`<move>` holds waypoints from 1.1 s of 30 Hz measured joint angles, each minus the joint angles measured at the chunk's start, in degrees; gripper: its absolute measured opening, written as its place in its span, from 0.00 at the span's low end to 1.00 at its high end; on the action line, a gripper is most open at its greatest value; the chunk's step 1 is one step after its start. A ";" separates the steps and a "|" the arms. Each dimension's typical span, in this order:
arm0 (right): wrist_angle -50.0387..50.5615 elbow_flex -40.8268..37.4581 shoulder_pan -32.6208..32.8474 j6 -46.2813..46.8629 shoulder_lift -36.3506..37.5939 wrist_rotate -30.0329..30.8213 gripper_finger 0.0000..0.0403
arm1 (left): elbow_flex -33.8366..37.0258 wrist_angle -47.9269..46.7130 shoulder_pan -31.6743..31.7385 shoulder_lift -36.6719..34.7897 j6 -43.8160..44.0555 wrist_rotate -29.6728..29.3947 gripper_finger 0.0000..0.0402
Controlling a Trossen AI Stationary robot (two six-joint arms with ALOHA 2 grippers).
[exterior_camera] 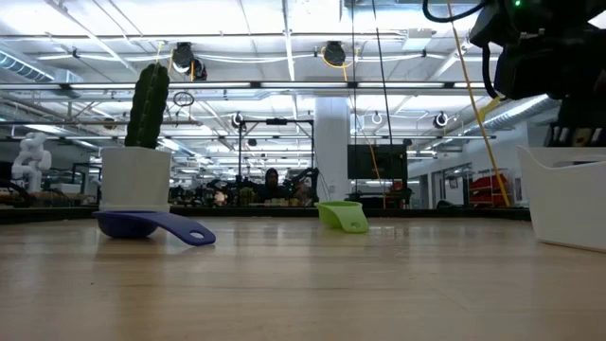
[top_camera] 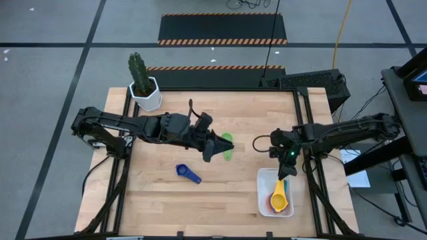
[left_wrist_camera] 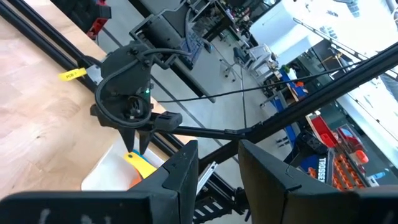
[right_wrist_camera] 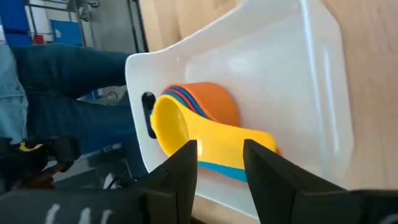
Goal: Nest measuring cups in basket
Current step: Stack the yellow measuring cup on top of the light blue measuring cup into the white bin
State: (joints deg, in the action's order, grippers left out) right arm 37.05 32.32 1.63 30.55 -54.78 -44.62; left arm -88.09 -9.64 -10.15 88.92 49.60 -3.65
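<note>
Measuring cups sat in two places when you stopped here. A nested stack lay in the basket at the near right part of the surface: the yellow cup was on top, with the orange cup under it and a light blue edge showing below the yellow handle. In the right wrist view the yellow cup's handle pointed back toward the arm's own fingers.

Your right end effector hung just above the far end of the basket, over that yellow handle. Its fingers stood spread apart with the handle between them, and you could see no contact, so nothing was pinched there.

Out on the open wood you had two cups left. The green cup lay near the middle, just beside the tip of your left end effector. The dark blue cup lay nearer the front edge, apart from both arms.

Your left end effector's fingers showed a gap between them in its own wrist view and held nothing. A cactus pot stood at the far left corner.
</note>
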 joint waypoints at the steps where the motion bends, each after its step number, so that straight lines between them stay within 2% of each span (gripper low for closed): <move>1: 0.44 0.00 0.00 0.08 0.00 0.41 0.31 | -0.02 -0.01 0.00 0.00 0.00 -0.22 0.29; 8: 1.48 0.37 0.03 2.20 -0.02 1.53 0.31 | -0.04 -0.59 0.04 0.00 -0.02 -2.29 0.29; 14: 1.68 6.81 4.10 7.27 -2.36 13.00 0.30 | -0.07 -3.53 1.19 0.02 0.24 -2.94 0.29; 17: 1.39 8.26 6.47 9.26 -5.73 14.97 0.24 | -0.07 -3.79 2.06 0.02 0.07 -2.99 0.29; 23: 0.39 8.24 11.29 11.69 -13.16 16.31 0.03 | -0.07 -3.83 3.72 0.02 -1.24 -2.99 0.29; 33: -1.02 8.24 16.42 15.38 -17.11 20.28 0.00 | -0.07 -5.32 4.17 0.02 -3.30 -2.37 0.29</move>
State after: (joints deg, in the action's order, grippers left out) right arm 36.03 40.56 18.05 45.93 -71.90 -24.33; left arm -88.16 -14.96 -5.98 88.95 46.30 -6.02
